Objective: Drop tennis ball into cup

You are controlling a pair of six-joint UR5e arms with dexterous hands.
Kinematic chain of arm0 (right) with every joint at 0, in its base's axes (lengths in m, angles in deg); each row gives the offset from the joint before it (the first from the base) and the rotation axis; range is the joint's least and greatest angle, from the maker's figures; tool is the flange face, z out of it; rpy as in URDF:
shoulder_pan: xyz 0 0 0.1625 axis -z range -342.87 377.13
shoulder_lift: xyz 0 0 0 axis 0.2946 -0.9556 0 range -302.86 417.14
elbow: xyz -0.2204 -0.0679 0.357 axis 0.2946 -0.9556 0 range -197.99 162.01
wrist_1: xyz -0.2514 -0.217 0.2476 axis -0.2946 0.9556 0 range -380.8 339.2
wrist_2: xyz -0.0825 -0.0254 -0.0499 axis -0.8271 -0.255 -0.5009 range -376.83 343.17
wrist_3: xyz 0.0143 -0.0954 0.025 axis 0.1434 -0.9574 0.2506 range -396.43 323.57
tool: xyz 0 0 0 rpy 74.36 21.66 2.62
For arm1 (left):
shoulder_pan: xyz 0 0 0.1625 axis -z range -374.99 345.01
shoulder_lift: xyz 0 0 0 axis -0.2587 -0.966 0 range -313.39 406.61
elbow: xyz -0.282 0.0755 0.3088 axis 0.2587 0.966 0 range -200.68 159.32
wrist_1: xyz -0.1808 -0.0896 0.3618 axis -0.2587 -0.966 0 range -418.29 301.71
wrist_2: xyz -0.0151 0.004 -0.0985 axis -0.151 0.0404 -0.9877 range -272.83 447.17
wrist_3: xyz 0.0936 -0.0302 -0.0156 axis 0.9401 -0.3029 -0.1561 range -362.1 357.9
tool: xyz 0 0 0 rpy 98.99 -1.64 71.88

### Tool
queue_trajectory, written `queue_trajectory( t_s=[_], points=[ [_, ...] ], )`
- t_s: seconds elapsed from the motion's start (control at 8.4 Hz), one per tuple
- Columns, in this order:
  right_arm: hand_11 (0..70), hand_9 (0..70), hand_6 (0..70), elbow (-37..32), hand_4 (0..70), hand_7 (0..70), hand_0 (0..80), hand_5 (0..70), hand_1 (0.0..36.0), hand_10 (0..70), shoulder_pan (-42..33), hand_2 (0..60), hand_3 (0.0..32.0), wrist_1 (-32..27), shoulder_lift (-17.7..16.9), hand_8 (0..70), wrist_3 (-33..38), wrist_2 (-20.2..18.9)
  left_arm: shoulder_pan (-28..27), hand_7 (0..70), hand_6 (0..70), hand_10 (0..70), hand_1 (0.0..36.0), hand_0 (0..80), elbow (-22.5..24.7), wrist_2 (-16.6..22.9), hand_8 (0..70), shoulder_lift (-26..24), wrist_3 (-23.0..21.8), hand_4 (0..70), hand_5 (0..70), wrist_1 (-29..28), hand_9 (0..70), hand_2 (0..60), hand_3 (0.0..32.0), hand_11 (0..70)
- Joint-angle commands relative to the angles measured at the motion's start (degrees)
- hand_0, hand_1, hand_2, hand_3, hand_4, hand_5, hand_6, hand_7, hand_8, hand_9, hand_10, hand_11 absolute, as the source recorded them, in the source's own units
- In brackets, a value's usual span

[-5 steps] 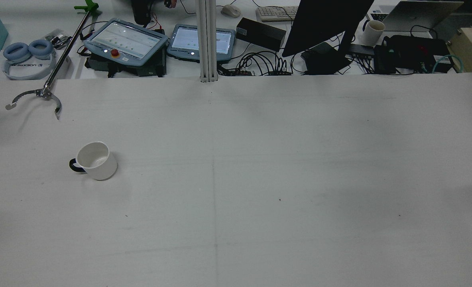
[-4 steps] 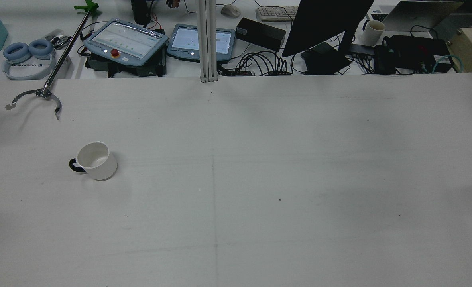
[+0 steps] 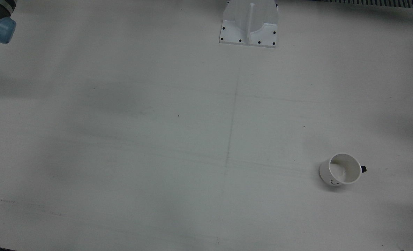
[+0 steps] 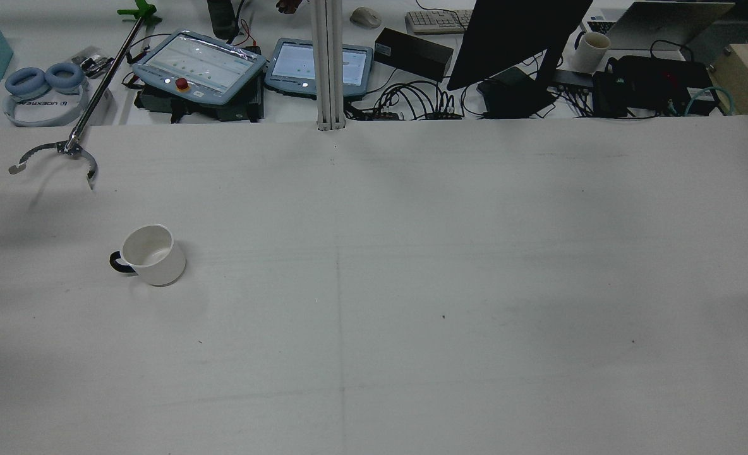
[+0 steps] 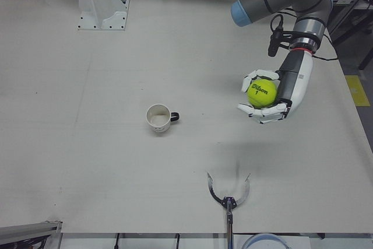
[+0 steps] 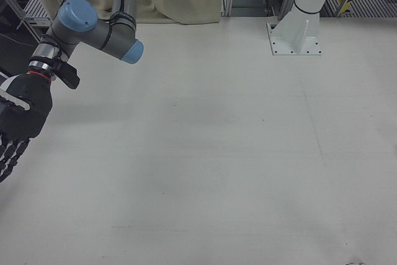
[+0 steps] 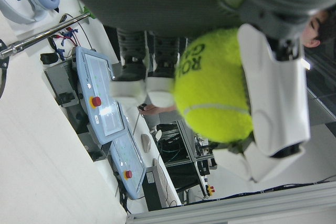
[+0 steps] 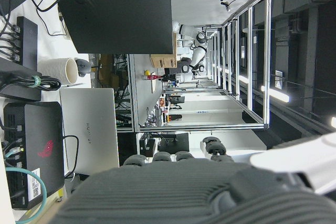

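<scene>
A white cup (image 5: 158, 118) with a dark handle stands upright and empty on the table; it also shows in the rear view (image 4: 151, 254) and the front view (image 3: 341, 169). My left hand (image 5: 274, 94) is shut on a yellow-green tennis ball (image 5: 261, 93), held in the air well to the right of the cup in the left-front view. The ball fills the left hand view (image 7: 215, 85) between white fingers (image 7: 275, 93). My right hand (image 6: 17, 122) hangs at the left edge of the right-front view, fingers pointing nearly level and holding nothing.
A metal reacher claw (image 5: 228, 193) lies on the table near the operators' edge, also in the rear view (image 4: 64, 151). An arm pedestal (image 3: 249, 22) stands at the table's back. Tablets, headphones and cables lie beyond the far edge (image 4: 200, 63).
</scene>
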Motion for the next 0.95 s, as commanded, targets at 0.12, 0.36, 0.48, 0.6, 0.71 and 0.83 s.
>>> queue_trajectory(
  t_s=[0.12, 0.36, 0.48, 0.6, 0.71, 0.83],
  points=[
    [0.0, 0.0, 0.0, 0.0, 0.0, 0.0, 0.0, 0.0, 0.0, 0.0, 0.0, 0.0, 0.0, 0.0, 0.0, 0.0, 0.0, 0.0, -7.3, 70.0, 70.0, 53.6, 27.1, 55.0, 1.5, -0.5, 64.1, -0.1, 5.8, 53.7, 28.4, 0.0, 70.0, 60.0, 0.0, 70.0],
    [0.0, 0.0, 0.0, 0.0, 0.0, 0.0, 0.0, 0.0, 0.0, 0.0, 0.0, 0.0, 0.0, 0.0, 0.0, 0.0, 0.0, 0.0, -11.2, 70.0, 70.0, 52.4, 27.7, 54.8, 2.9, -1.8, 63.7, -0.2, 6.1, 53.8, 27.5, 0.6, 70.0, 60.0, 0.0, 70.0],
    [0.0, 0.0, 0.0, 0.0, 0.0, 0.0, 0.0, 0.0, 0.0, 0.0, 0.0, 0.0, 0.0, 0.0, 0.0, 0.0, 0.0, 0.0, -12.6, 70.0, 70.0, 51.9, 27.4, 54.8, 3.0, -3.0, 63.3, -0.2, 6.1, 53.7, 27.4, 0.7, 70.0, 60.0, 0.0, 70.0],
    [0.0, 0.0, 0.0, 0.0, 0.0, 0.0, 0.0, 0.0, 0.0, 0.0, 0.0, 0.0, 0.0, 0.0, 0.0, 0.0, 0.0, 0.0, -13.9, 70.0, 70.0, 51.4, 28.6, 55.5, 3.0, -3.2, 62.4, -0.5, 6.1, 53.6, 25.2, 1.0, 70.0, 60.0, 0.0, 70.0],
    [0.0, 0.0, 0.0, 0.0, 0.0, 0.0, 0.0, 0.0, 0.0, 0.0, 0.0, 0.0, 0.0, 0.0, 0.0, 0.0, 0.0, 0.0, -15.3, 70.0, 70.0, 50.9, 28.3, 55.2, 3.0, -4.4, 62.0, -0.8, 6.1, 53.3, 24.2, 1.4, 70.0, 60.0, 0.0, 70.0],
    [0.0, 0.0, 0.0, 0.0, 0.0, 0.0, 0.0, 0.0, 0.0, 0.0, 0.0, 0.0, 0.0, 0.0, 0.0, 0.0, 0.0, 0.0, -17.4, 70.0, 70.0, 50.7, 28.0, 54.6, 2.9, -6.5, 61.8, -1.1, 6.1, 53.0, 23.3, 2.0, 70.0, 60.0, 0.0, 70.0]
  ],
)
